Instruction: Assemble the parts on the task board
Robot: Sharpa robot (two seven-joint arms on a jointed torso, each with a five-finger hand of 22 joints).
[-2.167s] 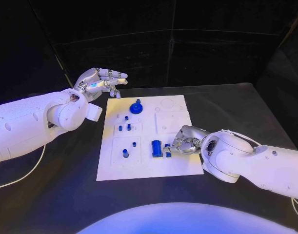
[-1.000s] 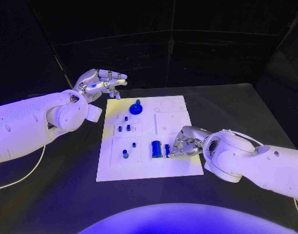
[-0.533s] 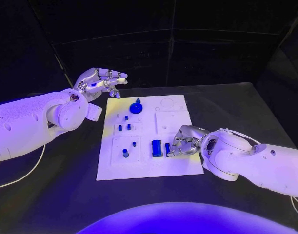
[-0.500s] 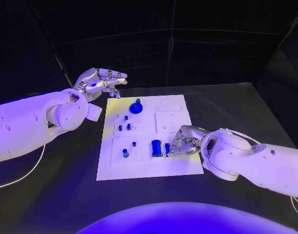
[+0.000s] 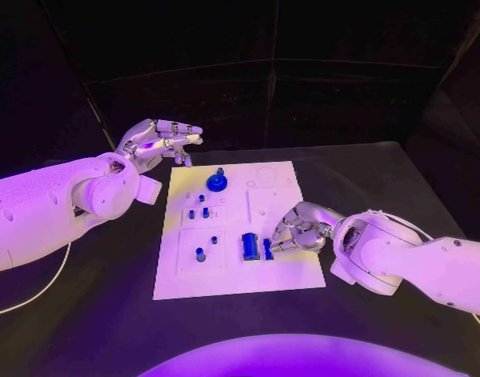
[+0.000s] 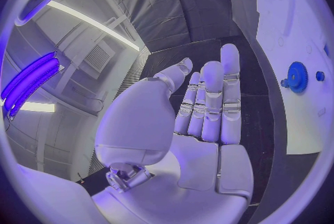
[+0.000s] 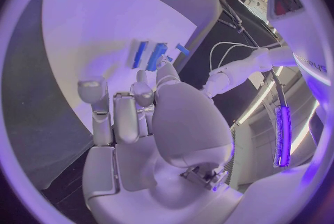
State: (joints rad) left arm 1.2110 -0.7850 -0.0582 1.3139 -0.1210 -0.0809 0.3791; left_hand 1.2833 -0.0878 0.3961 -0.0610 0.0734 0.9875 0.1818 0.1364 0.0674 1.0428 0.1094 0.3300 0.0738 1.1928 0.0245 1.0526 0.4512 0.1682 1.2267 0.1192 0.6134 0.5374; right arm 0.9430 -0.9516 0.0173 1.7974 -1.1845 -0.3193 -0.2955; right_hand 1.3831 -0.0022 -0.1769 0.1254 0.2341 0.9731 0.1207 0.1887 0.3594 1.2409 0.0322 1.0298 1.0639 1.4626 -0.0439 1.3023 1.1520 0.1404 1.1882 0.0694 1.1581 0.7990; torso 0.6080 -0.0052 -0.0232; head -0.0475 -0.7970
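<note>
Working at the task board (image 5: 280, 271), the right hand (image 5: 292, 232) sits at about four o'clock, fingers on a small blue part (image 5: 268, 249) beside the larger blue block (image 5: 249, 246); whether it grips, I cannot tell. Backing away from that piece seems next. The left hand (image 5: 158, 141) hovers at eleven o'clock, fingers curled, holding nothing.

White rounded arms (image 5: 36, 212), silver hands (image 5: 158, 140)

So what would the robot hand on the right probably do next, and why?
Probably back away from the small blue part beside it. The right robot hand hovers low over the task board, fingers opening right at that narrow piece next to the larger blue block; whether it still touches is unclear. The left robot hand waits off the board's far corner, holding nothing.
</note>
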